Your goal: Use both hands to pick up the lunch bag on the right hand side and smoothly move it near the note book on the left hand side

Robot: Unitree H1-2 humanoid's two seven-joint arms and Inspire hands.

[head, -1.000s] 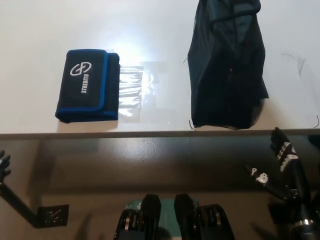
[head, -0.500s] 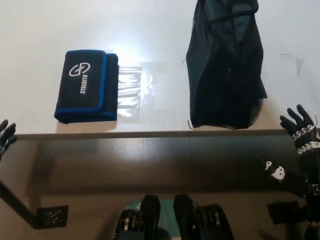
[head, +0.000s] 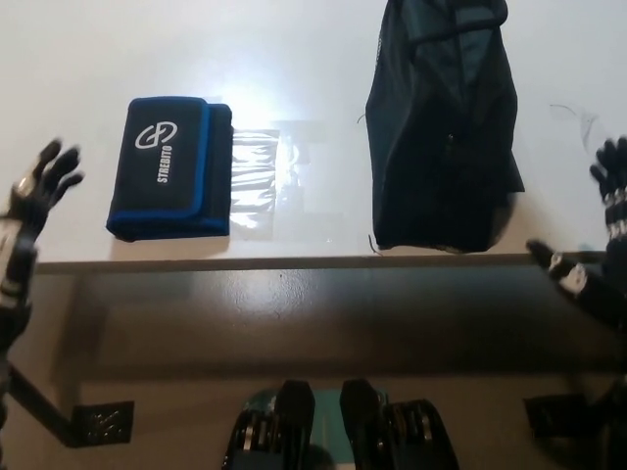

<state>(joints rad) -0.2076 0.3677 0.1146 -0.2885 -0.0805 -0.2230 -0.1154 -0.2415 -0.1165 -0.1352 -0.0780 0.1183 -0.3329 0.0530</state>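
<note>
A dark lunch bag (head: 443, 127) lies on the white table (head: 294, 49) at the right, reaching up past the picture's top edge. A black notebook case with a blue border and white lettering (head: 169, 166) lies on the left side of the table. My left hand (head: 34, 201) is raised at the far left edge, open with fingers spread, to the left of the notebook and apart from it. At the far right edge my right hand (head: 602, 235) is open, to the right of the lunch bag and not touching it.
A clear plastic sheet (head: 269, 181) lies flat between the notebook and the lunch bag. The table's front edge (head: 294, 262) runs across the middle of the picture, with brown floor below. A thin thread (head: 578, 116) lies on the table right of the bag.
Both hands have risen from below the table edge to table height, the left at the far left and the right at the far right. Notebook and bag have not moved.
</note>
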